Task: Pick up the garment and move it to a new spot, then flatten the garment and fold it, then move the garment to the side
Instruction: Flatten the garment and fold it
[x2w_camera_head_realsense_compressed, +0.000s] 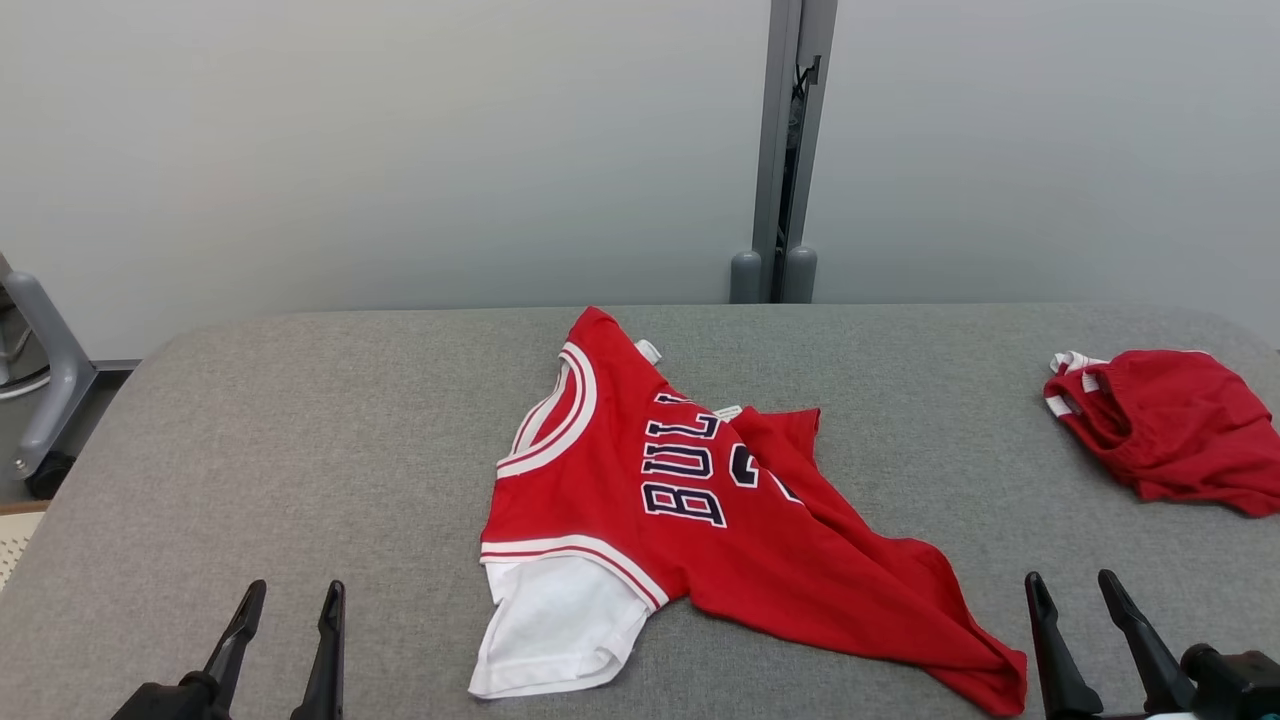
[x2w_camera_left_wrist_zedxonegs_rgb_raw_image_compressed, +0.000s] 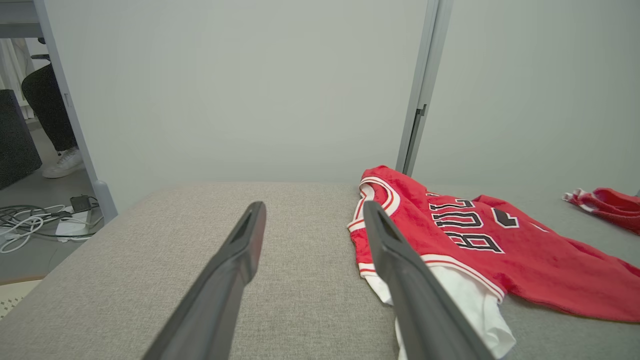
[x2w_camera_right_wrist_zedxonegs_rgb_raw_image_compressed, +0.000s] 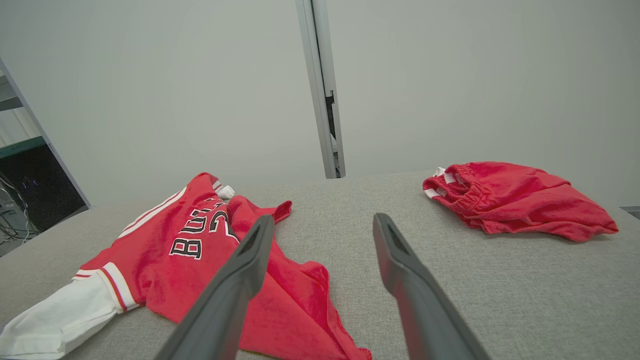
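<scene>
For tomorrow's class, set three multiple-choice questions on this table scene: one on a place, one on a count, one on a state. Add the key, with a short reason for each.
1. Where does the crumpled red garment lie in the head view?
A. on top of the jersey
B. apart from the jersey, at the table's right
C. on the floor

2. How many garments lie on the grey table?
A. one
B. two
C. three

3. How is the left gripper?
A. shut on the jersey
B. shut, empty
C. open, holding nothing

Key: 1 B, bare table separates the two. 2 B, only the jersey and the crumpled garment lie there. 3 C, its fingers are spread with bare table between them.
</scene>
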